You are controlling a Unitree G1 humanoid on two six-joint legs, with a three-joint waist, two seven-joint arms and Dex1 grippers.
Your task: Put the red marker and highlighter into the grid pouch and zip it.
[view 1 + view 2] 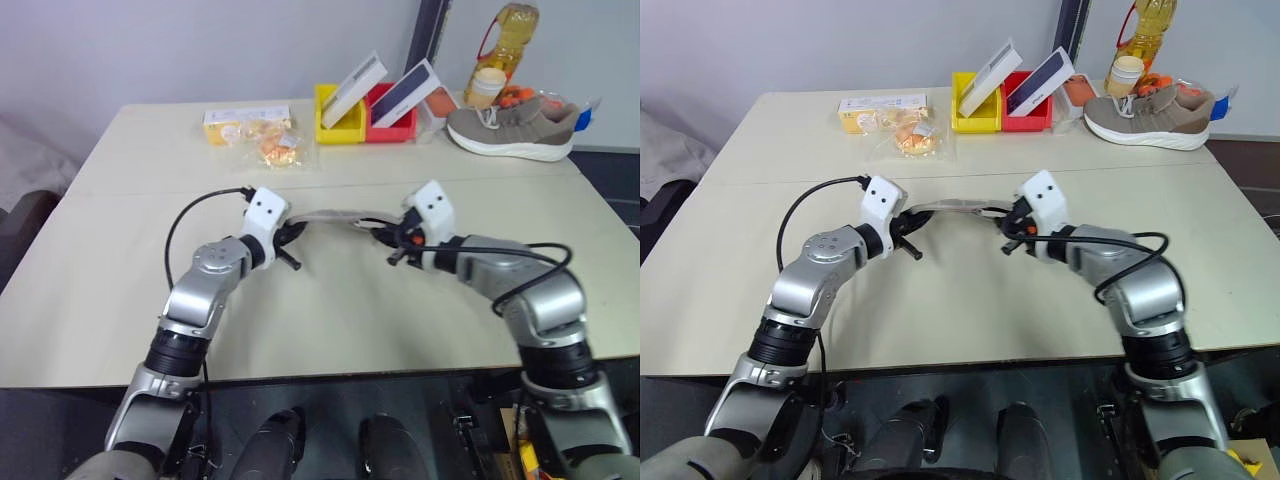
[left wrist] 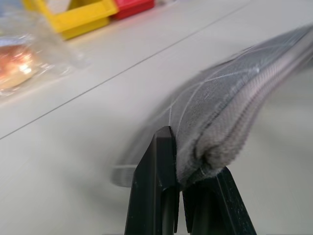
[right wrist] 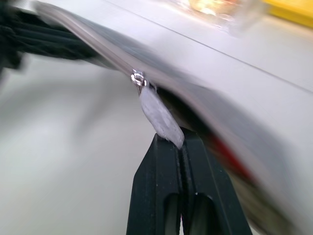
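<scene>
Pouch [image 1: 955, 209] hung lengthwise between both grippers: left gripper [image 2: 177, 182] clamped one end, right gripper [image 3: 177, 143] pinched the zipper pull [image 3: 157, 116], remaining track running toward the right.

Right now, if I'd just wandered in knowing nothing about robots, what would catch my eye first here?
Most striking is the grey grid pouch held up over the middle of the table, stretched between two arms. The left gripper pinches one end of it, and the right gripper is shut on the pale zipper pull, with something red showing inside the pouch. At the table's far edge sit yellow and red bins and a beige sneaker.
</scene>
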